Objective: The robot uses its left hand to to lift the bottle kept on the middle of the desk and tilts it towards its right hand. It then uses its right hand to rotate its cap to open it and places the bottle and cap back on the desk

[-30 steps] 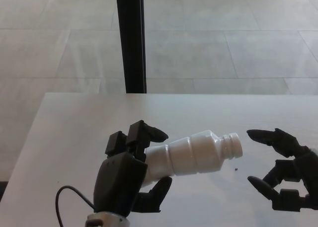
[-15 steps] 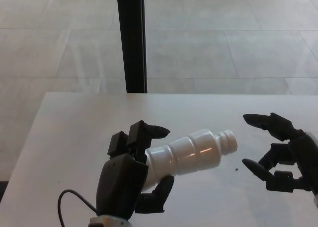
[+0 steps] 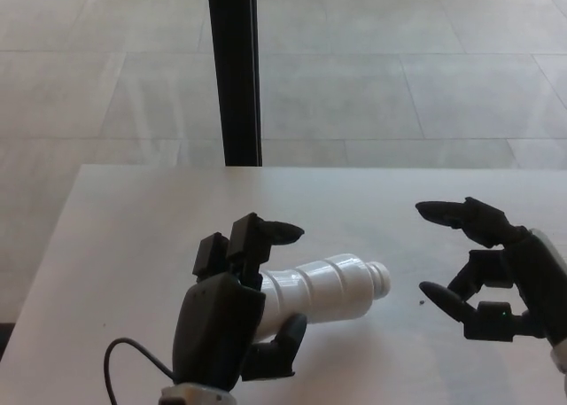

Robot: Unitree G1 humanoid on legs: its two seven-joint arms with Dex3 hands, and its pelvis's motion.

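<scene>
Head view, lower half of the frame: you have the left hand [image 3: 232, 312] at lower left, fingers wrapped around the base of the white bottle [image 3: 323, 288], which lies tilted nearly level above the desk [image 3: 133, 228], neck pointing to frame right. No cap shows on the neck, and you cannot find one anywhere on the desk surface in view. Right hand [image 3: 496, 276], lower right: fingers spread, holding nothing, just apart from the bottle mouth. Risk items, as judgement: the bottle pivoting or slipping out, since only its base is gripped; contents, if any, running from the open neck at this tilt; the bottle tipping over if you set it down off-vertical; the right hand knocking the neck.
</scene>
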